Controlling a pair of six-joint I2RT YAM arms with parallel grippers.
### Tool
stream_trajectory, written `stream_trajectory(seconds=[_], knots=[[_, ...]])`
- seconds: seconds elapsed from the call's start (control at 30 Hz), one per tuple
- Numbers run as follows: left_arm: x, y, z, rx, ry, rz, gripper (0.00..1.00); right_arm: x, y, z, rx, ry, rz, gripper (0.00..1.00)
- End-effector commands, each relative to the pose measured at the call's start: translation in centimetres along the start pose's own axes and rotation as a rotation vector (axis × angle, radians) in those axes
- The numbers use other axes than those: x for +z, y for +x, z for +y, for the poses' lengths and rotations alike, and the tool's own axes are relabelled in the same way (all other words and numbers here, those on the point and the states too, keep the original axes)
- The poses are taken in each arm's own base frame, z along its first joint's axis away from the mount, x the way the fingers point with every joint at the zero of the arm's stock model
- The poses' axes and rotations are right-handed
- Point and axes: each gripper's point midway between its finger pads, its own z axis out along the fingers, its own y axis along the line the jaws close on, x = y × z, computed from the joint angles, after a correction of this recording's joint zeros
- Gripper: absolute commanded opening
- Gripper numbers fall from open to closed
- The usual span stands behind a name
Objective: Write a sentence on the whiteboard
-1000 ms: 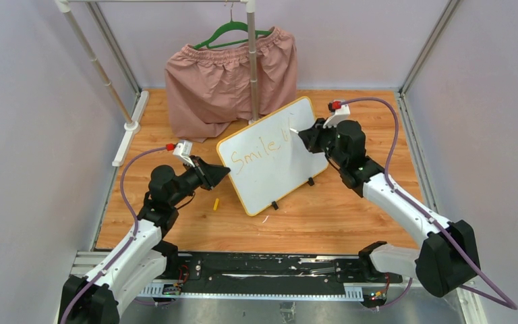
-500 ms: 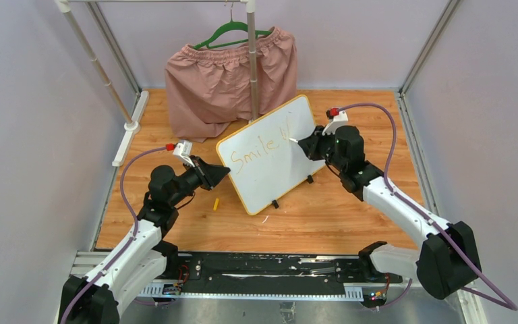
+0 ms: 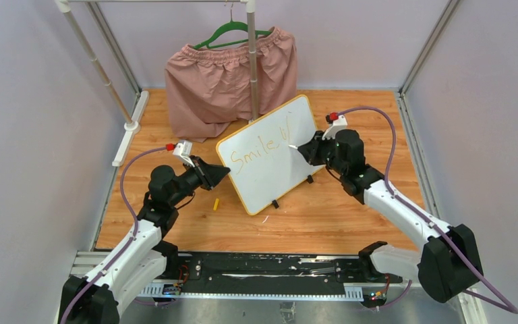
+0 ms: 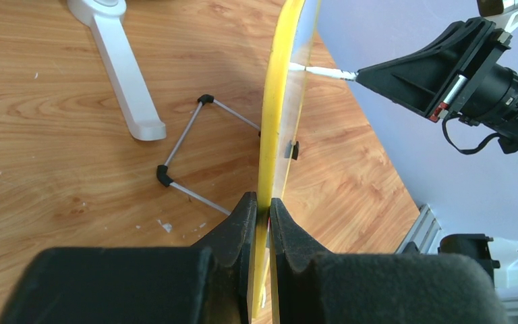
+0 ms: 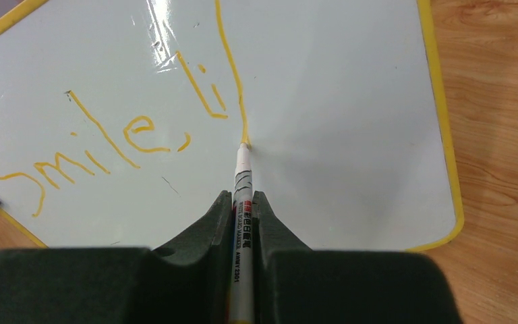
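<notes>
The whiteboard [image 3: 270,162] stands tilted on the wooden floor, white with a yellow frame. My left gripper [image 3: 224,173] is shut on its left edge; the left wrist view shows the frame [image 4: 274,101] edge-on between the jaws [image 4: 258,209]. My right gripper [image 3: 305,150] is shut on a white marker [image 5: 241,196], its tip touching the board [image 5: 351,121]. The sentence [image 5: 108,138] in orange reads "Smile" plus further strokes, with a long downstroke ending at the tip. It also shows in the top view [image 3: 257,150].
Pink shorts [image 3: 229,77] hang on a green hanger from a rack behind the board. The rack's white foot [image 3: 129,128] lies at the left, also in the left wrist view [image 4: 118,61]. A small yellow cap [image 3: 216,202] lies on the floor.
My right gripper has moved down the board with the marker, drawing a long downstroke right of "Smile". The left gripper and board have stayed still.
</notes>
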Motion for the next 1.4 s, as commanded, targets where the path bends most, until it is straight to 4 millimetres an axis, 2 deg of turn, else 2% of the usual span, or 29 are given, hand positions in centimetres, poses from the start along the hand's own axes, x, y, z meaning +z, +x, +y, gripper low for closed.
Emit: stream_trajectory(seconds=[0.0, 0.1, 0.3, 0.43, 0.57, 0.8, 1.37], knots=[[-0.1, -0.8, -0.8, 0.018, 0.032, -0.029, 0.0, -0.7, 2.1, 0.0, 0.018, -0.007, 0.071, 0.0], [-0.1, -0.8, -0.8, 0.018, 0.032, -0.03, 0.0, -1.2, 1.1, 0.3, 0.013, -0.009, 0.047, 0.0], [-0.1, -0.8, -0.9, 0.02, 0.036, -0.031, 0.0, -2.5, -3.1, 1.5, -0.014, -0.017, -0.06, 0.0], [-0.1, -0.8, -0.9, 0.019, 0.036, -0.031, 0.0, -2.3, -5.3, 1.9, -0.034, -0.018, -0.105, 0.0], [-0.1, -0.8, -0.9, 0.02, 0.036, -0.031, 0.0, -1.4, -6.5, 2.5, -0.037, -0.033, -0.121, 0.0], [-0.1, -0.8, -0.8, 0.019, 0.034, -0.03, 0.0, 0.0, -7.3, 3.0, -0.037, -0.054, -0.121, 0.0], [-0.1, -0.8, -0.8, 0.019, 0.034, -0.028, 0.0, 0.7, -5.8, 1.6, -0.039, -0.01, -0.087, 0.0]])
